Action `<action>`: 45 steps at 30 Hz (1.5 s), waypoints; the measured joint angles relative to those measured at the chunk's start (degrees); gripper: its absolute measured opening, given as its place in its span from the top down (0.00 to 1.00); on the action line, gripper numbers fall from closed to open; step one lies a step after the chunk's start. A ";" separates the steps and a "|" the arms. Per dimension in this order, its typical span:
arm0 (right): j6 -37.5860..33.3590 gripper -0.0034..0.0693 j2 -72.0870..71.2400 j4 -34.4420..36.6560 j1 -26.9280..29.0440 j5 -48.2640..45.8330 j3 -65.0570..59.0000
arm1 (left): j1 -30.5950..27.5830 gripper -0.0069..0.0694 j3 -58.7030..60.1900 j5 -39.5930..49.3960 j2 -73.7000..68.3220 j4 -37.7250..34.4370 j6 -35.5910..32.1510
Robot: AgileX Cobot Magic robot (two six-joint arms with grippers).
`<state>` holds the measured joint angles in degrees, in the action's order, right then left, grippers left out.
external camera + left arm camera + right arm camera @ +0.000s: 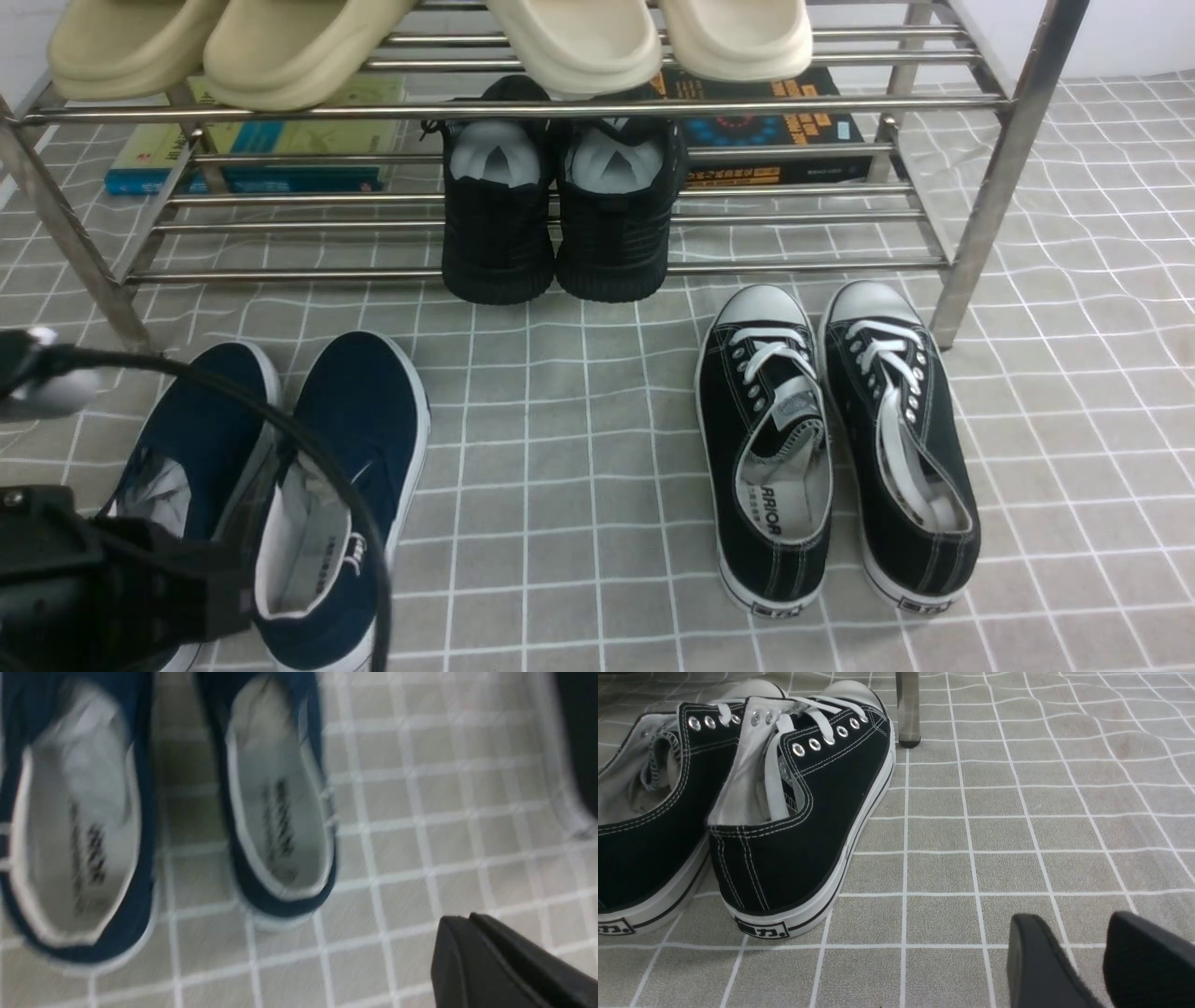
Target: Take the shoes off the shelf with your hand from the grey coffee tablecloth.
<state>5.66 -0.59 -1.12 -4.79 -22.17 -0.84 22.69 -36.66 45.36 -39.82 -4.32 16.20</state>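
Pointing toes at the shelf (523, 110), shoes (280, 485) lie lengthwise

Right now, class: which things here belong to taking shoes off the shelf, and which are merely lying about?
Job: navy slip-ons, steel shelf, grid tablecloth, left gripper.
Lying about: black lace-ups, black knit sneakers, beige slippers, books.

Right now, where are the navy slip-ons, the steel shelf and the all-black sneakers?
navy slip-ons (359, 439), front view, toe top.
steel shelf (999, 187), front view, right leg.
all-black sneakers (611, 233), front view, right shoe's upper.
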 joint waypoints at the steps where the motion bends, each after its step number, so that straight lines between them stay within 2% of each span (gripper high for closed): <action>1: 0.00 0.62 0.00 0.00 0.00 0.00 0.00 | 0.00 0.91 0.78 -1.86 1.63 -0.17 0.00; 5: 0.00 0.62 0.00 0.00 0.00 0.00 0.00 | 0.00 0.91 1.13 -2.49 3.95 0.56 0.00; 12: 0.00 0.62 0.00 0.00 0.00 0.00 0.00 | 0.00 0.90 1.21 -2.44 4.27 6.15 0.00; 18: 0.00 0.62 0.00 0.00 0.00 0.00 0.00 | 0.00 0.89 2.33 -3.10 4.38 7.04 0.00; 25: 0.00 0.62 0.00 0.00 0.00 0.00 0.00 | -1.44 0.88 10.25 -9.77 10.05 7.18 0.47; 28: 0.00 0.62 0.00 0.00 0.00 0.00 0.00 | -5.16 0.88 15.27 -14.47 16.31 7.96 0.47; 29: 0.00 0.62 0.00 0.00 0.00 0.00 0.00 | -8.43 0.88 18.65 -16.02 19.96 8.42 0.47; 37: 0.00 0.62 0.00 0.08 0.00 0.00 0.00 | -20.39 0.88 32.07 -18.19 35.37 11.61 0.42; 45: 0.00 0.62 0.00 0.08 0.00 0.00 0.00 | -21.32 0.87 37.01 -20.07 40.44 13.52 0.42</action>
<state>5.66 -0.59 -1.04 -4.79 -22.17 -0.84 1.37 0.35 25.29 0.62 9.20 16.62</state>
